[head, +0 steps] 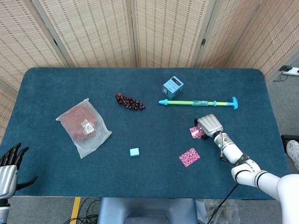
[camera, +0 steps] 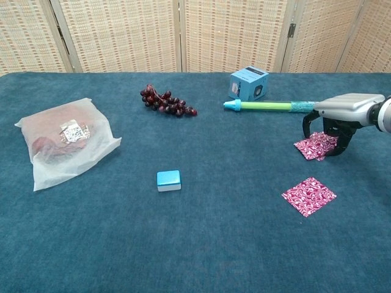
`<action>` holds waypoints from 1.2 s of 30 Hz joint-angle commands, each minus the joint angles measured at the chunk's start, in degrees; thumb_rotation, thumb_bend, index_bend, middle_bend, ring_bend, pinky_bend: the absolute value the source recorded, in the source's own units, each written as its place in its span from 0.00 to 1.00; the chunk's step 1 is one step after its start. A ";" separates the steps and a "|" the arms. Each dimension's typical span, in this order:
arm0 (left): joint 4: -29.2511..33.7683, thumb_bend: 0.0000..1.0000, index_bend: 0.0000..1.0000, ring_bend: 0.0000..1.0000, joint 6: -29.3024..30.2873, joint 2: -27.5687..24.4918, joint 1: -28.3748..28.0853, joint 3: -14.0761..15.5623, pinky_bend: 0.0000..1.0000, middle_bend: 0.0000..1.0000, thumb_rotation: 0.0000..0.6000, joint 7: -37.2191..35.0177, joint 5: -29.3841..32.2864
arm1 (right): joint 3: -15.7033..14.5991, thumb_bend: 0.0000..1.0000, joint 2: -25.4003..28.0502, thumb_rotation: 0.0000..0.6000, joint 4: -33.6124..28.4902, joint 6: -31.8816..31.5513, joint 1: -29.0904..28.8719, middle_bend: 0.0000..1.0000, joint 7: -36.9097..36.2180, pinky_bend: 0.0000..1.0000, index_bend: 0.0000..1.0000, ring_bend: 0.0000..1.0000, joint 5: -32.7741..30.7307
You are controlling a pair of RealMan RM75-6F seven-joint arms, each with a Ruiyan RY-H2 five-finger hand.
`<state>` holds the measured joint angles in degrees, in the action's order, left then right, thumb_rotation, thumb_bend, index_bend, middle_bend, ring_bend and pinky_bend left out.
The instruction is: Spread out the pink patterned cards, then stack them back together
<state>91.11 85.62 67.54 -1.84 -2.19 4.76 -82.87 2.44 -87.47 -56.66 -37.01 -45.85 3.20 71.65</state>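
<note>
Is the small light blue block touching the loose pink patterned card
No, the small light blue block lies well apart from the loose pink patterned card, bare table between them.

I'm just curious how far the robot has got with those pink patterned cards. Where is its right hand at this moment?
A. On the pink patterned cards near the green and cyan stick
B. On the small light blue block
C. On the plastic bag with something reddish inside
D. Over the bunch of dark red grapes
A: the right hand has its fingers down on the pink patterned cards, below the green and cyan stick; another pink patterned card lies apart, nearer the camera.
</note>
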 commanded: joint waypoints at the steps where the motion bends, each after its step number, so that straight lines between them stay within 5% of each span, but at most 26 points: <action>1: 0.05 0.18 0.15 0.05 0.02 -0.03 0.00 -0.01 0.15 0.04 1.00 0.08 0.03 | -0.32 0.26 -0.30 1.00 1.04 -0.47 0.10 0.96 -1.90 1.00 0.42 1.00 2.06; 25: 1.36 0.18 0.15 0.05 -0.09 -0.12 -0.21 0.00 0.15 0.04 1.00 1.77 0.26 | -2.83 0.26 -2.75 1.00 10.26 -2.01 -0.77 0.95 -13.10 1.00 0.41 1.00 12.27; 36: 1.50 0.18 0.15 0.05 0.06 -0.29 -0.14 0.07 0.15 0.04 1.00 1.88 0.21 | -2.88 0.26 -3.13 1.00 11.36 -1.19 -0.78 0.95 -13.46 1.00 0.24 1.00 12.58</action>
<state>92.61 85.68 67.25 -1.98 -2.13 6.64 -82.66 -0.47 -90.63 -45.26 -38.23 -46.64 -10.30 84.27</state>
